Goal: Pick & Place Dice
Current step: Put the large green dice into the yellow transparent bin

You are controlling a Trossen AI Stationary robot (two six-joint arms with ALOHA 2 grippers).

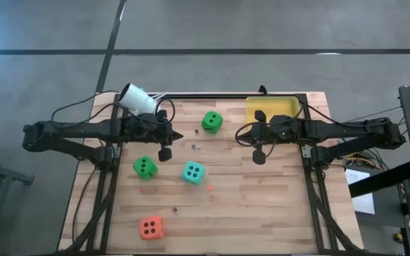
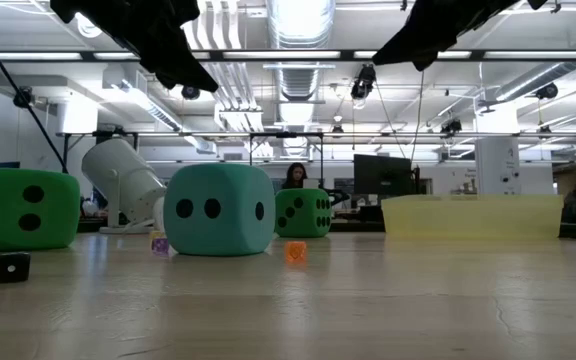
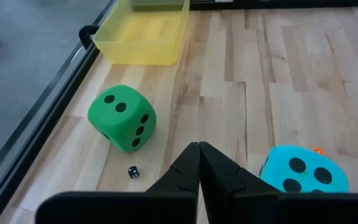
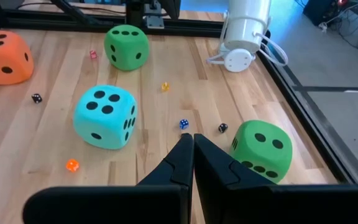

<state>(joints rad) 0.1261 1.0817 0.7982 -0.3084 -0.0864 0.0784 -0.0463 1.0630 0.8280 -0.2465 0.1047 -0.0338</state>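
- Left gripper (image 1: pixel 165 153): jaws pressed fully together on nothing, hanging above the worktop (image 1: pixel 262 206) left of centre; I read this as a waiting pose, since no die lies under it.
- Right gripper (image 1: pixel 259 158): jaws likewise closed and empty, held clear of the wood right of centre, near the yellow tray (image 1: pixel 270 108).
- Dice: all four rest loose on the boards, well apart, none in the tray. The far green die (image 1: pixel 212 121) lies between the arms; the near green die (image 1: pixel 145 167) and the teal die (image 1: pixel 194 172) sit near each other at mid-table; the orange die (image 1: pixel 151 227) is alone at the near left.
- Yellow tray: at the far right corner, seemingly the drop point.
- Tiny dice (image 4: pixel 183 124): scattered among the big ones, probably distractors.
- White camera (image 1: pixel 138 99): tipped at the far left edge.
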